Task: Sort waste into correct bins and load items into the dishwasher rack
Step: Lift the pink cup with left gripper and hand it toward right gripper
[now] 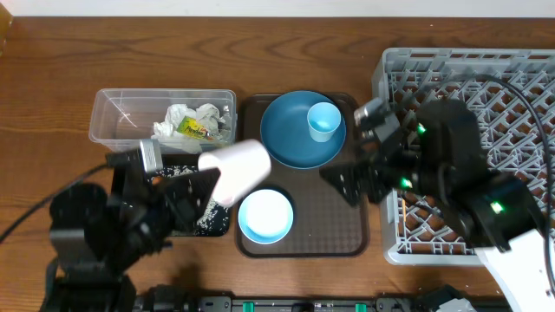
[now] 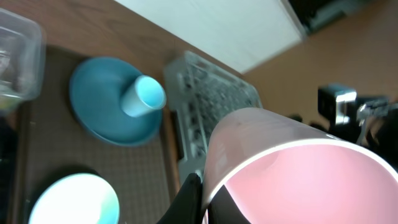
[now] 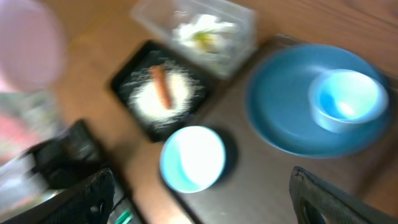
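The dishwasher rack sits behind the right gripper, under that arm. No dish shows among the visible pegs, though the arm hides a good part of the lattice. The brown tray lies below the same gripper, whose jaws stand wide apart with nothing between them. Ahead of it and off to one side rests the blue plate, with the light blue cup upright on it. The white bowl sits nearer, straight ahead.

The left gripper is closed on the pinkish-white cup, tipped on its side above the tray's left edge. Beyond that gripper the clear tub holds the paper wads. The black bin holds rice and the carrot.

The waste looks sorted, and loading looks hardly begun. No chopsticks are seen. The cup must cross the tray and clear the rack's near wall, where the right arm crowds the way.
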You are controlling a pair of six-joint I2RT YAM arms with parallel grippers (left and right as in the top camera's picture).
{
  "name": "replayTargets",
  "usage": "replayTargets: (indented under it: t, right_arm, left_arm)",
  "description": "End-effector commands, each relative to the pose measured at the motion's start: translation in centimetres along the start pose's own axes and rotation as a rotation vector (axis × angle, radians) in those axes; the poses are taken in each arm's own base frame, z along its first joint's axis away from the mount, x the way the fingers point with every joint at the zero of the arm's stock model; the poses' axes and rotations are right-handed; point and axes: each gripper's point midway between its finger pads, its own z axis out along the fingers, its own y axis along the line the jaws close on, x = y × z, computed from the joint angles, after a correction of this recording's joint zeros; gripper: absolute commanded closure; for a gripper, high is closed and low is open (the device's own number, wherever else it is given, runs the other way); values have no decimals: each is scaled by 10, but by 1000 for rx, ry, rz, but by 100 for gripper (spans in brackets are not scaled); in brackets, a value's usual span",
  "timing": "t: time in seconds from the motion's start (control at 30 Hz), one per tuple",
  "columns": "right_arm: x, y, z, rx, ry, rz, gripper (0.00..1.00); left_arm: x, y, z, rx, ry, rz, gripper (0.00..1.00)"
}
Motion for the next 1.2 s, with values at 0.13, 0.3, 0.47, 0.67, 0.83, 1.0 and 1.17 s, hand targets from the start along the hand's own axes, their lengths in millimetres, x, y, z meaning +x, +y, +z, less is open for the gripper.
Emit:
replayTargets:
  t: [0.13, 0.3, 0.47, 0.67, 0.83, 1.0, 1.17]
  right_arm:
    - [32, 68, -30, -330, 30, -249, 10]
    - [52, 74, -34, -375, 91, -269, 8]
    - [55, 76, -35, -393, 98, -277, 8]
    - [43, 86, -38, -453, 35, -319, 9]
    - [34, 89, -38, -465, -6, -357, 9]
    - [32, 86, -34, -465, -1, -351, 8]
    - [32, 84, -29, -477, 12, -335, 8]
  left_arm:
    - [25, -38, -2, 250, 176, 94, 93]
    - [29, -41, 9, 348, 289, 55, 94]
    - [31, -48, 15, 502, 404, 18, 94]
    - [36, -42, 33, 516, 479, -12, 94]
    - [49, -43, 42, 503, 533, 6, 94]
    - [59, -52, 44, 531, 566, 49, 94]
    - [62, -53, 47, 524, 571, 73, 94]
